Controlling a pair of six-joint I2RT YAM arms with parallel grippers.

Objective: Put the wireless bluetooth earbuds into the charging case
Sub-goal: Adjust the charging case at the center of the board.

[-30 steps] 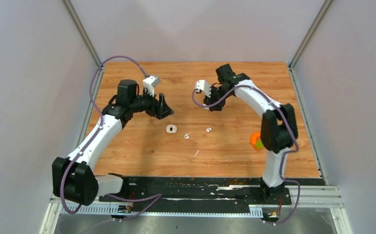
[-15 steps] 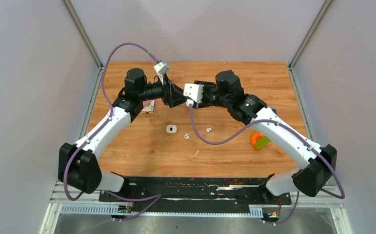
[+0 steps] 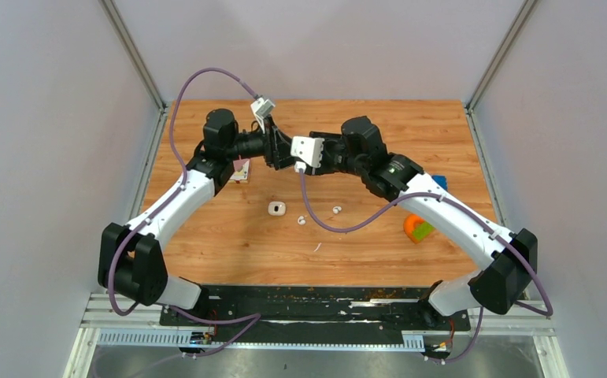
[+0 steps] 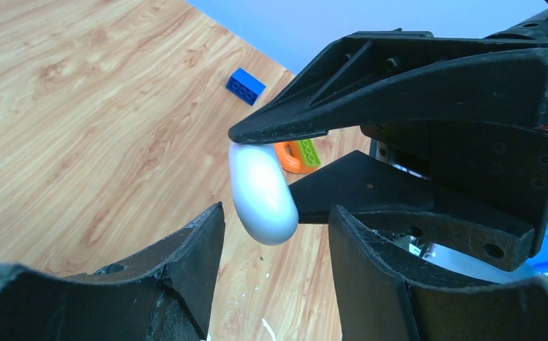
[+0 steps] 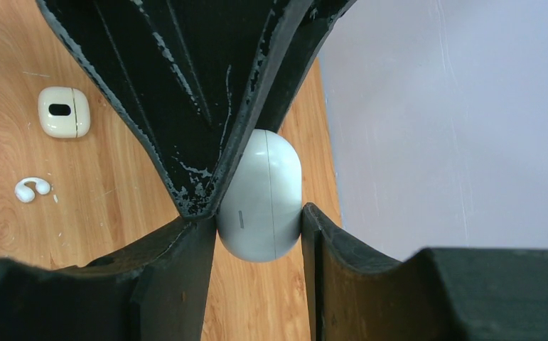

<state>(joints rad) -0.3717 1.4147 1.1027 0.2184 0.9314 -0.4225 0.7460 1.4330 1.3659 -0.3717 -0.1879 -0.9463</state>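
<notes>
A closed, glossy white charging case (image 5: 260,206) is clamped between my right gripper's (image 5: 260,222) fingers, in the air above the back middle of the table. In the left wrist view the case (image 4: 261,192) hangs between my left gripper's (image 4: 274,213) open fingers with gaps on both sides. Seen from above, the left gripper (image 3: 275,151) and the right gripper (image 3: 290,160) meet tip to tip and hide the case. Two tiny white earbuds (image 3: 301,220) (image 3: 337,209) lie on the wood below; one also shows in the right wrist view (image 5: 30,189).
A small cream rounded piece with a dark oval opening (image 3: 276,208) lies left of the earbuds. A thin white sliver (image 3: 316,247) lies nearer the front. An orange and green block (image 3: 416,228) and a blue brick (image 3: 439,181) sit at right. A small card (image 3: 241,169) lies under the left arm.
A second ago the grippers were apart. Both have swung together above the back middle of the table, and over the last half second they moved slightly closer together.
</notes>
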